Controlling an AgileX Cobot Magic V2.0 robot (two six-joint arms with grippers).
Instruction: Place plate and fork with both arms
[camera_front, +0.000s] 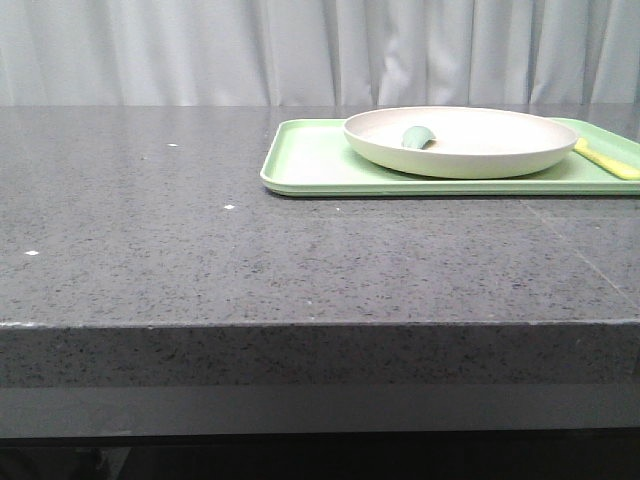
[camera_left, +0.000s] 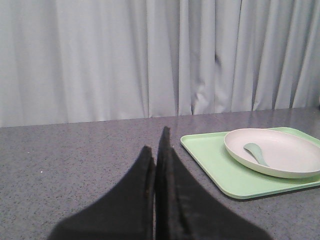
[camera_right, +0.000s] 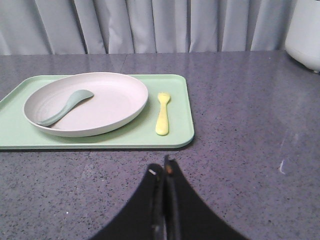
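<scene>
The cream plate (camera_front: 462, 140) lies on a light-green tray (camera_front: 310, 160) at the back right of the grey table. It also shows in the left wrist view (camera_left: 280, 152) and the right wrist view (camera_right: 100, 102). A grey-green spoon (camera_right: 64, 107) lies in it. The pale-yellow fork (camera_right: 163, 113) lies on the tray just right of the plate, and its end shows in the front view (camera_front: 606, 158). My left gripper (camera_left: 157, 142) is shut and empty, well short of the tray. My right gripper (camera_right: 162, 167) is shut and empty, well short of the tray's near edge. Neither gripper shows in the front view.
A white rounded object (camera_right: 305, 32) stands on the table at the far right. Grey curtains (camera_front: 320, 50) hang behind the table. The table's front edge (camera_front: 320, 325) runs across the front view.
</scene>
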